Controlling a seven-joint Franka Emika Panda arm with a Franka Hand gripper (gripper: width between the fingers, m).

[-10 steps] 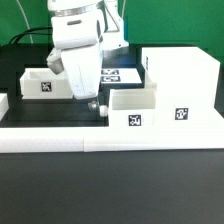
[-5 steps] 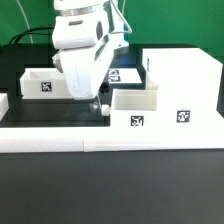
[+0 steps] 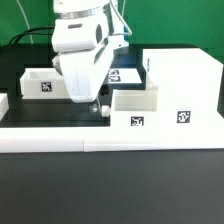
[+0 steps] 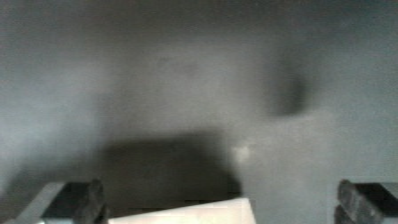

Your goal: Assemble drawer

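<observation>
We are logging the tall white plastic hollow shell [image 3: 181, 85] standing at the exterior view's right, with a small white open-top tray [image 3: 133, 111] just beside it. A second white tray [image 3: 44, 83] is sitting well apart. The white two-finger gripper [image 3: 98, 108] is hovering beside the nearer tray, its fingers [image 4: 80, 200] spread wide and gripping nothing.

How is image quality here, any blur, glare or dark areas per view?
Exterior view: fairly sharp and evenly lit, tags on the near tray and shell distinct. Wrist view: dim, grey, badly out of focus; only the two dark fingers and a white corner between them are recognisable.
</observation>
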